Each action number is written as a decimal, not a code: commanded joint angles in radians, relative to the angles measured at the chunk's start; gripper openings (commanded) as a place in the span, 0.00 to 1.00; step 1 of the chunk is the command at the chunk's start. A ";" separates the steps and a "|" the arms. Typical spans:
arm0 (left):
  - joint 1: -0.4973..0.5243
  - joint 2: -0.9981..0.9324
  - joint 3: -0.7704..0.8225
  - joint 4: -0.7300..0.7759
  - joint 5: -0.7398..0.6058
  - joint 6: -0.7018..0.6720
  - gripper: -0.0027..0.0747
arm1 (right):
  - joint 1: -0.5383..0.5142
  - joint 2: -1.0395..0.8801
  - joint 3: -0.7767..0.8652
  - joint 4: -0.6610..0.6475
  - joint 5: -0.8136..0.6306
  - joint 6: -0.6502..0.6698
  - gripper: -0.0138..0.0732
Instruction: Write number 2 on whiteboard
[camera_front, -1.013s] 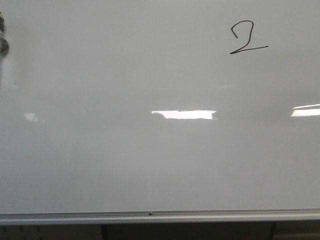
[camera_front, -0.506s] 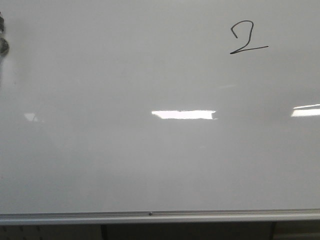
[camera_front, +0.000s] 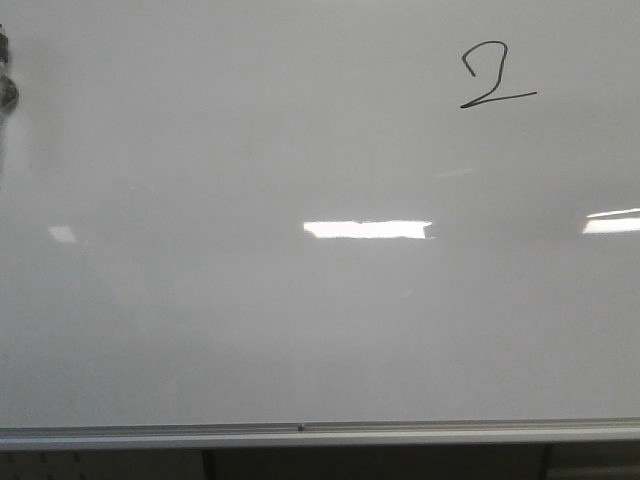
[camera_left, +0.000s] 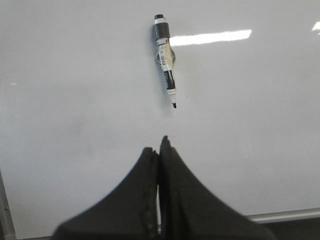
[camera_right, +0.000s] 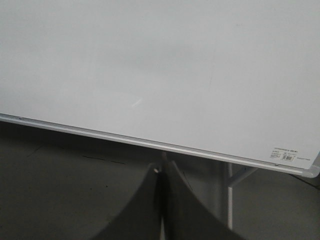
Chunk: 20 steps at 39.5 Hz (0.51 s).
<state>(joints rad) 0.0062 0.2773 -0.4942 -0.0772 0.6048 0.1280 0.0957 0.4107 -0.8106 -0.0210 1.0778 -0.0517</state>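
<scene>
Whiteboard (camera_front: 250, 330) fills front view; number 2 (camera_front: 490, 77) drawn upper right, nothing covering it. Marker (camera_left: 165, 60) lies uncapped on the board, apart from left tool (camera_left: 159, 145), clenched empty. Right tool (camera_right: 164, 167) clenched empty near the board's rail. Corner sticker (camera_right: 284, 153) unreadable.

An uncapped black marker (camera_left: 165, 60) lies alone, tip exposed, cap end opposite.

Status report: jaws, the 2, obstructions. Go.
Both jaws shut, empty. Number 2 drawn on whiteboard. Uncapped marker lies on the board past left gripper. Nothing obstructing.
</scene>
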 joint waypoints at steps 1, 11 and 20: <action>0.014 -0.062 0.083 -0.013 -0.200 -0.009 0.01 | -0.008 0.009 -0.022 -0.013 -0.063 -0.009 0.08; 0.024 -0.238 0.338 -0.029 -0.416 -0.009 0.01 | -0.008 0.009 -0.022 -0.013 -0.063 -0.009 0.08; 0.024 -0.302 0.445 -0.029 -0.581 -0.009 0.01 | -0.008 0.009 -0.022 -0.013 -0.063 -0.009 0.08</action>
<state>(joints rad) 0.0291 -0.0033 -0.0510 -0.0956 0.1829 0.1280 0.0957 0.4107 -0.8106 -0.0210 1.0778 -0.0517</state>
